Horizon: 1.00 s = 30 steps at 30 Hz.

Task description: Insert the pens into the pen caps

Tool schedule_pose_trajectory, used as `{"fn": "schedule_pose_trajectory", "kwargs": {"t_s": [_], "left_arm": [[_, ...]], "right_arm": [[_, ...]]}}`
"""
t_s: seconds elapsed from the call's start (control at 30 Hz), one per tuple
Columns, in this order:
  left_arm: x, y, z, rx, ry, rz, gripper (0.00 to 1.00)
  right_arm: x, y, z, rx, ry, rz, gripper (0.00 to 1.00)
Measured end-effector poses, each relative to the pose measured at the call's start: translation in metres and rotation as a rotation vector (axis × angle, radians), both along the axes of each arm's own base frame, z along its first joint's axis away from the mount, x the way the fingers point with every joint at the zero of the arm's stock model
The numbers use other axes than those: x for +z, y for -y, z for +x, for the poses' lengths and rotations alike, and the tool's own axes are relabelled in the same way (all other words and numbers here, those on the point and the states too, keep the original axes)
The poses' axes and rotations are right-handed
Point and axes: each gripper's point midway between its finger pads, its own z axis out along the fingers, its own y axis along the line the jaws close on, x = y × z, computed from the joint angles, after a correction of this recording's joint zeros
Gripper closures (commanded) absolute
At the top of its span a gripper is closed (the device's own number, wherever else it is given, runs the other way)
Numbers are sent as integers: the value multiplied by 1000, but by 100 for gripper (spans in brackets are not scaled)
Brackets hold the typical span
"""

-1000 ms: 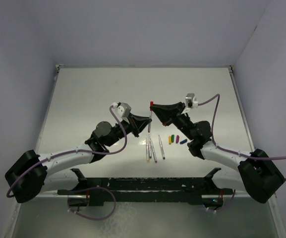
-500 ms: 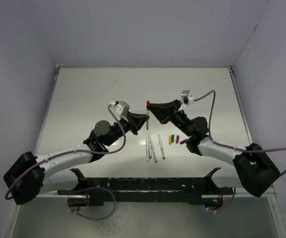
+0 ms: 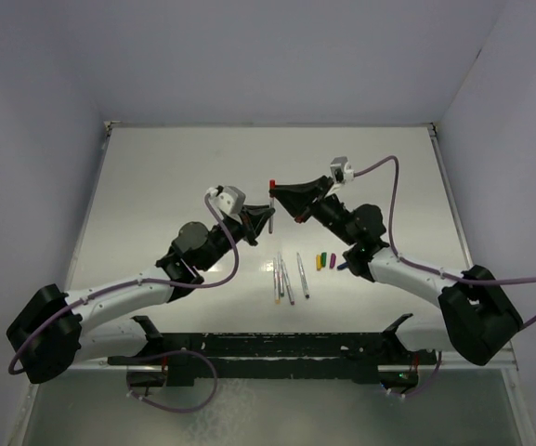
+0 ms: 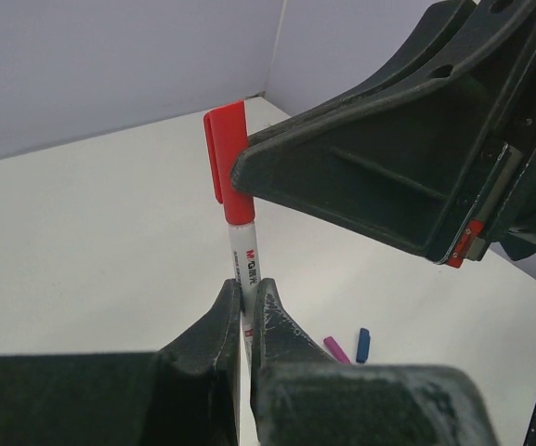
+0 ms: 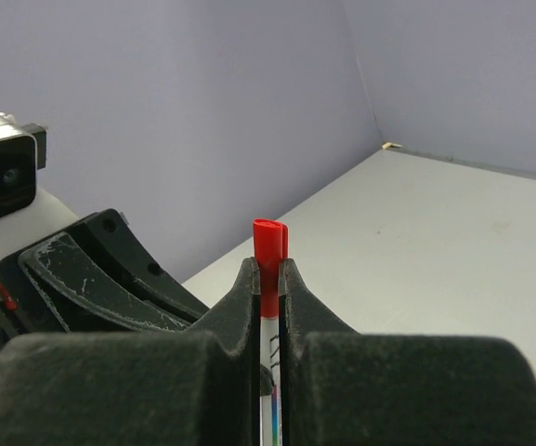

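White counter (image 3: 156, 186) spans the workspace. Left tool (image 4: 246, 297) is clamped on the barrel of an upright pen (image 4: 242, 265) held above it. Right tool (image 5: 268, 279) pinches the red cap (image 4: 223, 158) seated on that pen's top. Spare pens (image 3: 289, 277) and loose caps (image 3: 327, 260) lie on the counter nearby.

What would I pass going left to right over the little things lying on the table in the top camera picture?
A bunch of loose pens → single pen → yellow cap → green cap → purple cap → dark blue cap.
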Motion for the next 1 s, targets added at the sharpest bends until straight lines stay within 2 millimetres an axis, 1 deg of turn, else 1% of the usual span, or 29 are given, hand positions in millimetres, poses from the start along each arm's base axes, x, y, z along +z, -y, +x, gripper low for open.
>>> {"fn": "schedule_pose_trajectory", "kwargs": {"t_s": [0.23, 0.47, 0.77, 0.93, 1.0], "left_arm": [[-7, -8, 9, 46, 0, 45, 100], [-16, -11, 11, 64, -18, 89, 100], [-24, -14, 14, 85, -53, 117, 100], [-23, -18, 18, 115, -58, 110, 100], [-20, -21, 20, 135, -50, 104, 100]], "right_arm": [[-10, -8, 10, 1, -29, -29, 100], [-18, -10, 14, 2, -49, -49, 100], [-19, -13, 17, -5, -45, -79, 100], [-15, -18, 21, -5, -46, -111, 100], [-13, -21, 23, 0, -49, -119, 100]]}}
